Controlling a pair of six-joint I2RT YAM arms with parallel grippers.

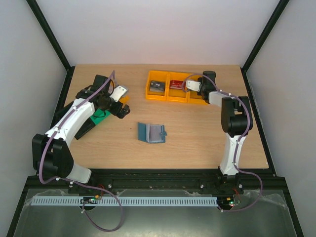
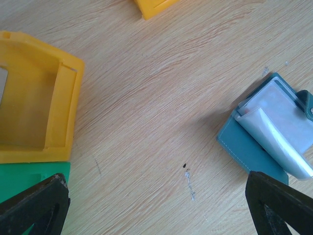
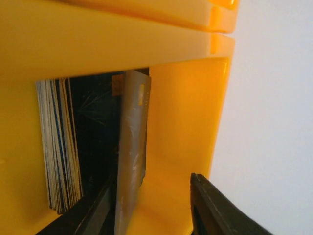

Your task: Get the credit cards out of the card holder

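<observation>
The teal card holder (image 1: pixel 151 133) lies open on the table's middle; in the left wrist view the card holder (image 2: pixel 254 147) shows a clear sleeve folded over its pale inside. My left gripper (image 2: pixel 156 208) hovers open over bare wood to its left, holding nothing. My right gripper (image 3: pixel 156 210) reaches into an orange bin (image 3: pixel 181 122), jaws apart. A grey credit card (image 3: pixel 132 147) stands on edge against the left finger (image 3: pixel 93 210), with a clear gap to the right finger. A stack of cards (image 3: pixel 58 147) stands beside it.
A row of orange bins (image 1: pixel 167 98) sits at the back; one holds a grey card (image 1: pixel 157 86), another a red card (image 1: pixel 176 87). By the left gripper (image 1: pixel 118 106) are an orange bin (image 2: pixel 63 98) and a green bin (image 2: pixel 29 174).
</observation>
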